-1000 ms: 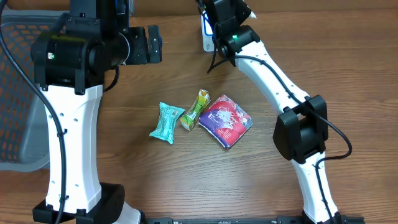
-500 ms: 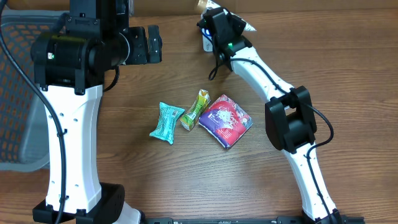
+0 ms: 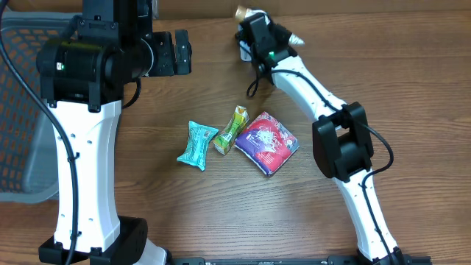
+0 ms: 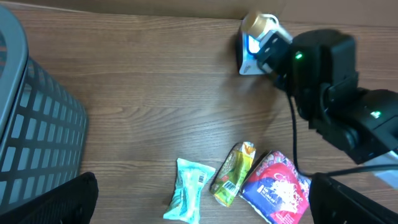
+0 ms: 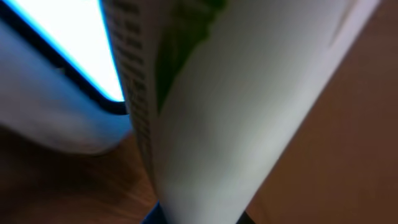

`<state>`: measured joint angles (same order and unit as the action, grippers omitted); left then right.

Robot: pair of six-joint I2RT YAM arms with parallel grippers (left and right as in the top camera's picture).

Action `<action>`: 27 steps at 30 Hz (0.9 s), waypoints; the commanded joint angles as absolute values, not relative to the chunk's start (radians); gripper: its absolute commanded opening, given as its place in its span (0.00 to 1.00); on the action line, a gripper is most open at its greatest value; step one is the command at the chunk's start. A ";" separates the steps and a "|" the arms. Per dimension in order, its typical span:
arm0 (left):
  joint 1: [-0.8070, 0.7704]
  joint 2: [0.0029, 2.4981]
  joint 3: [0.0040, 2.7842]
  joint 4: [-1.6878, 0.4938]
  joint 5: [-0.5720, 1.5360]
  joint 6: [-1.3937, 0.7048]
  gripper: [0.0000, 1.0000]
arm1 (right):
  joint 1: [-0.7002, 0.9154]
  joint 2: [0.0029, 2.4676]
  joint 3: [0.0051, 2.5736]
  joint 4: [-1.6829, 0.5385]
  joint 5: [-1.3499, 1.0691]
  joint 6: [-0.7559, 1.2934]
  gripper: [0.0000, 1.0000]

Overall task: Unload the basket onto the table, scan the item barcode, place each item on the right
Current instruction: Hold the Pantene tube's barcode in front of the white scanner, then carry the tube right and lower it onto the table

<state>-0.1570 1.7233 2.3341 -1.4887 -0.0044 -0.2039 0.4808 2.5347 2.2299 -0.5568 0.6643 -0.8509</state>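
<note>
My right gripper [image 3: 255, 23] is shut on a white packet with a gold end [image 3: 241, 12], which it holds at the back of the table right by the barcode scanner [image 3: 243, 50]. In the right wrist view the packet [image 5: 236, 93] fills the frame, with the scanner's lit blue window [image 5: 62, 43] close beside it. The left wrist view shows the scanner [image 4: 249, 53] with the packet's gold end [image 4: 258, 23] above it. High over the table, my left gripper [image 4: 202, 190] is open and holds nothing.
Three packets lie mid-table: a teal one [image 3: 197, 145], a green one [image 3: 231, 130] and a red-purple one [image 3: 267, 142]. A grey mesh basket [image 3: 18, 110] stands off the left edge. The right arm's elbow [image 3: 342, 143] hangs beside the red-purple packet.
My right gripper has carried the packet down and a little frontward, over the scanner, and its elbow swung left. The left arm and the three packets have not moved.
</note>
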 commanded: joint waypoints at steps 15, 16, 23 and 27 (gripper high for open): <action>-0.157 1.730 2.329 -1.488 -0.001 -0.210 0.99 | 0.440 1.797 2.246 -1.320 0.247 0.133 0.04; -0.157 1.730 2.329 -1.488 -0.001 -0.210 0.99 | 0.414 1.772 2.245 -1.373 0.207 0.188 0.04; -0.157 1.730 2.329 -1.488 -0.001 -0.210 1.00 | 0.084 1.744 2.225 -1.580 -0.266 0.210 0.04; -0.157 1.730 2.329 -1.488 0.000 -0.210 1.00 | -0.062 1.745 2.115 -1.549 -0.363 0.152 0.04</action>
